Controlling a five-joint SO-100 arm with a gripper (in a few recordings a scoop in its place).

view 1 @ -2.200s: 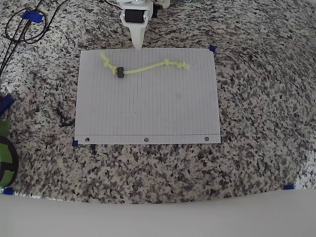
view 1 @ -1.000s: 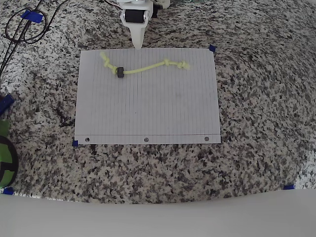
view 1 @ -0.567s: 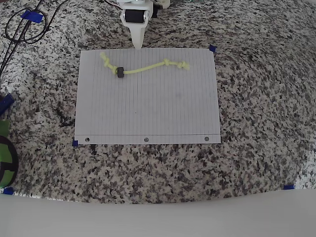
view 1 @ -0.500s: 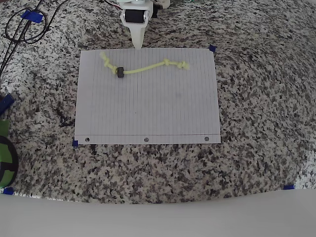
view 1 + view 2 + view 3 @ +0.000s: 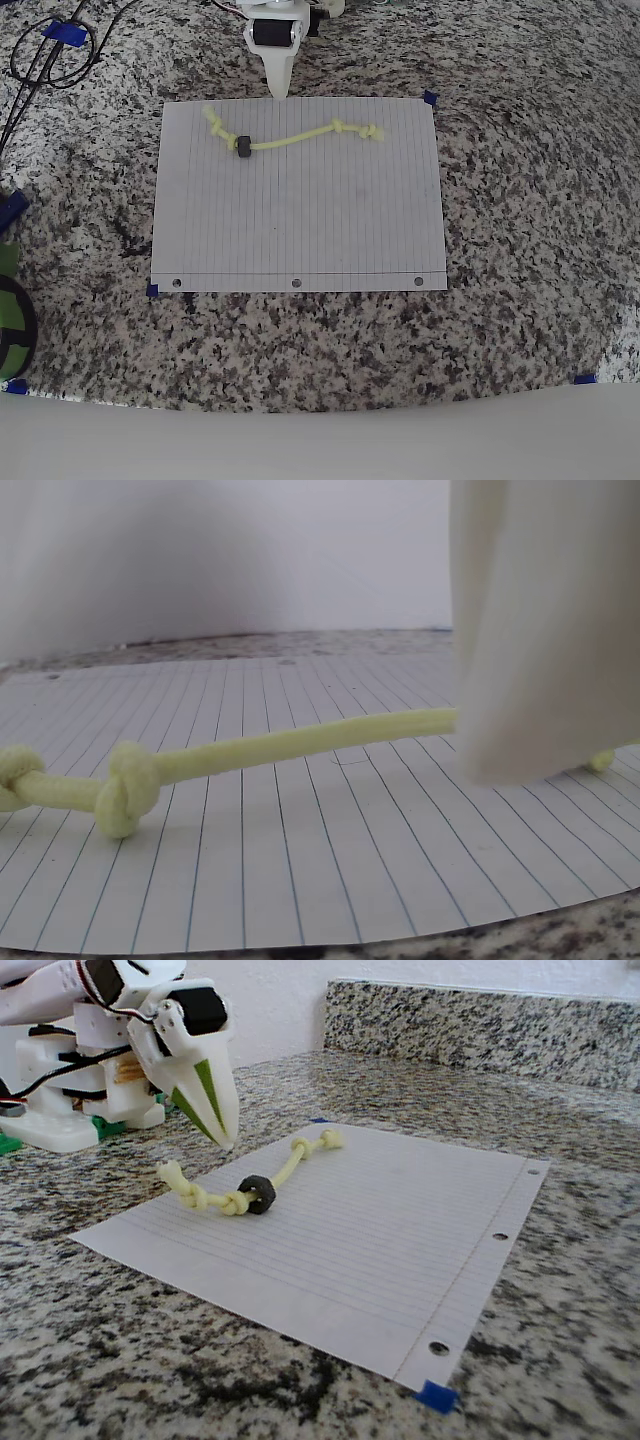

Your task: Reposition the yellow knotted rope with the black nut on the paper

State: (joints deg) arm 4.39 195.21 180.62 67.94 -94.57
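Speckled granite countertop [image 5: 520, 200] carried the paper [image 5: 300, 220], a lined sheet with three punched holes along its near edge in the overhead view and blue tape corners [image 5: 436, 1396]. On the sheet's far part lay the yellow knotted rope [image 5: 295, 138], running roughly along that far edge, with the black nut [image 5: 241, 145] threaded on near its left end in the overhead view. The white gripper [image 5: 279, 80] pointed down just past the paper's far edge, its fingers pressed together into one tip and holding nothing. That tip stood just beside the rope's middle stretch, apart from it. In the fixed view the gripper [image 5: 222, 1135] hung over the counter beside the sheet, near the rope [image 5: 245, 1192] and nut [image 5: 257, 1195]. The wrist view showed a white finger [image 5: 540, 630] in front of the rope [image 5: 250, 755], which lay flat across the ruled lines.
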